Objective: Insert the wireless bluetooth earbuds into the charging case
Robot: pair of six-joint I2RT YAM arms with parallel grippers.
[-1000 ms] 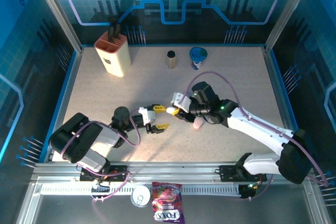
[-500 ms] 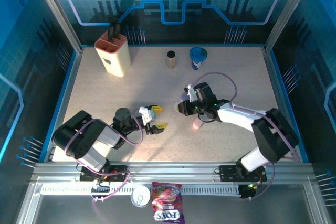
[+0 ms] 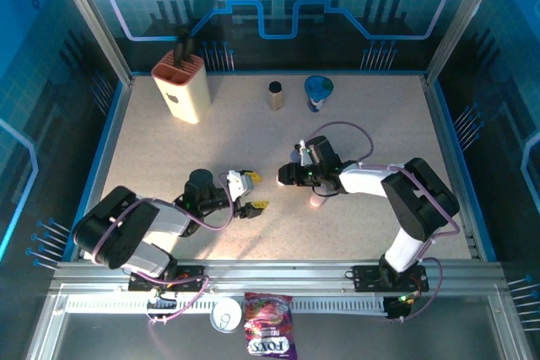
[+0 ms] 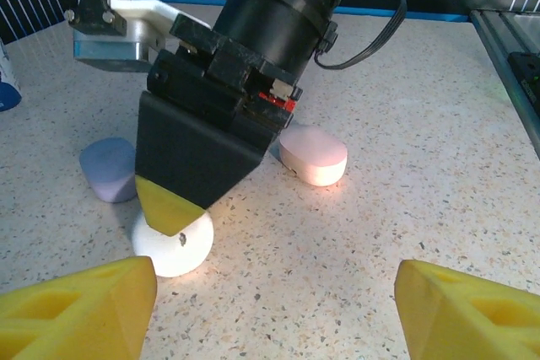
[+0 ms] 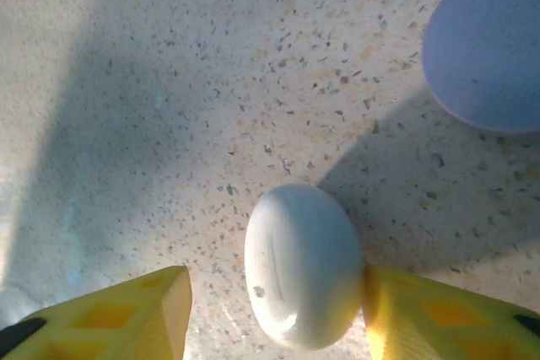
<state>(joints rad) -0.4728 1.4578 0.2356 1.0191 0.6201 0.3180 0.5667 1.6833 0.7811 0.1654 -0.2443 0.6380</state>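
Note:
Three closed pebble-shaped charging cases lie on the table: white [image 5: 304, 263], purple [image 5: 489, 48] and pink [image 4: 314, 155]. My right gripper [image 5: 272, 284] is open and straddles the white case [image 4: 173, 246]. Its right finger [image 5: 422, 318] touches the case, while the left finger [image 5: 118, 318] stands off with a gap. In the left wrist view that gripper's black, yellow-tipped finger [image 4: 169, 208] hangs over the white case. My left gripper [image 4: 274, 280] is open over bare table just short of the cases, with nothing between its fingers. From above, the left gripper [image 3: 255, 191] faces the right gripper [image 3: 287, 176], and the pink case [image 3: 316, 201] lies beside it. The earbuds are out of view.
A knife block [image 3: 181, 86], a small brown cylinder [image 3: 275, 96] and a blue cup [image 3: 318, 92] stand along the far edge. A candy bag [image 3: 267, 336] and a round tin [image 3: 226, 316] lie below the front rail. Blue walls enclose the table.
My right gripper's jaws have spread from shut to open around the white case, and its arm has folded back toward the table's middle. The left gripper opened slightly wider.

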